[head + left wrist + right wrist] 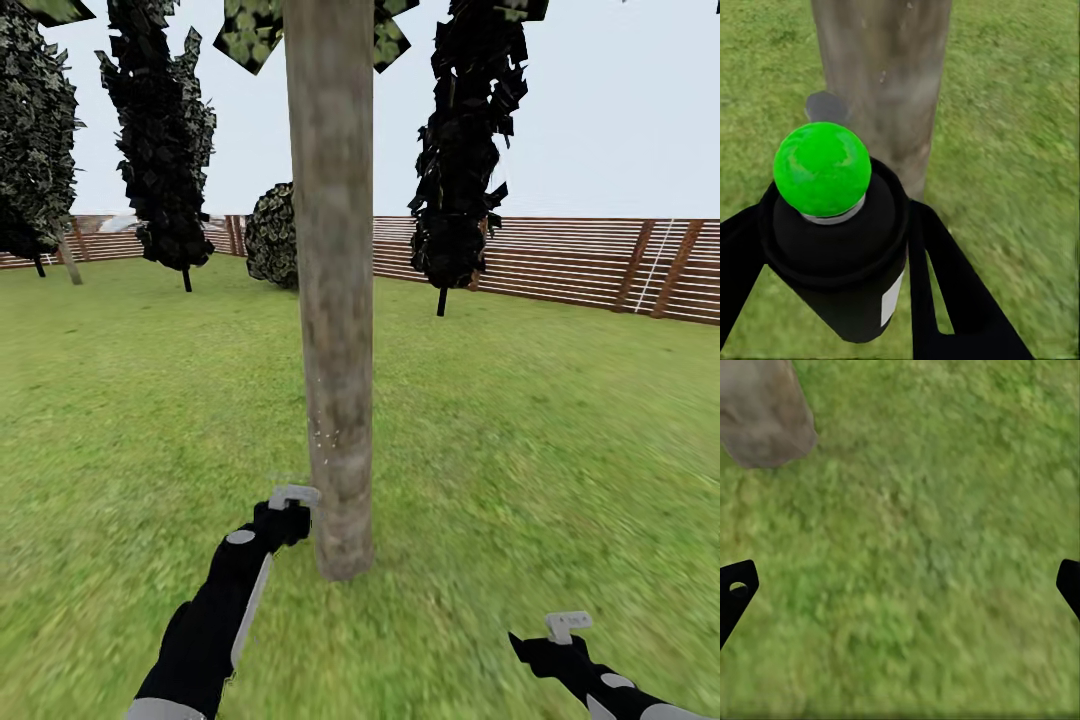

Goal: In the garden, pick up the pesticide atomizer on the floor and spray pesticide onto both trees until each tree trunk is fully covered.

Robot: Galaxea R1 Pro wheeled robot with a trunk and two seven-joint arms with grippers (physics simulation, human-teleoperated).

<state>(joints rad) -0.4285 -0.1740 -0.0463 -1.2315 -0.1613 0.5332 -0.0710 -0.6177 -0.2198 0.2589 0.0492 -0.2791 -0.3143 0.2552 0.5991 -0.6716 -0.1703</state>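
- Left hand (832, 255) nearest the lens in left wrist view: black fingers (952, 292) pinching the pesticide atomizer (840, 255) on both sides.
- Atomizer = black can w/ bright green round cap (822, 169), small white label on its side; held upright-ish, cap end toward the tree trunk (885, 82).
- Trunk just beyond the cap in that view; can't tell if touching, looks just apart. A few pale specks on the bark.
- Head view: left arm (215, 620) comes up from 7 o'clock, left hand (290, 510) at approx 6–7 o'clock of frame ctr, right beside the trunk (335, 300) near its base.
- Trunk runs ctr frame, 12 to 6 o'clock, mottled grey-brown, straight, no branches. Faint white flecks on bark low down, just above the hand. Blocky green canopy (250, 30) bits at 12 o'clock.
- Right hand (560, 640) at 5 o'clock in head view, low, well apart from trunk, over lawn (550, 430).
- Right wrist view: two black fingertips (735, 592) at opposite edges, spread wide, nothing between them but grass (930, 547). Trunk base (761, 412) at one corner.
- Bkgd: dark narrow conifers (165, 150) at 10–11 o'clock and 1 o'clock, round bush (272, 235) behind trunk, brown slat fence (560, 265) across 2–3 o'clock, pale sky.
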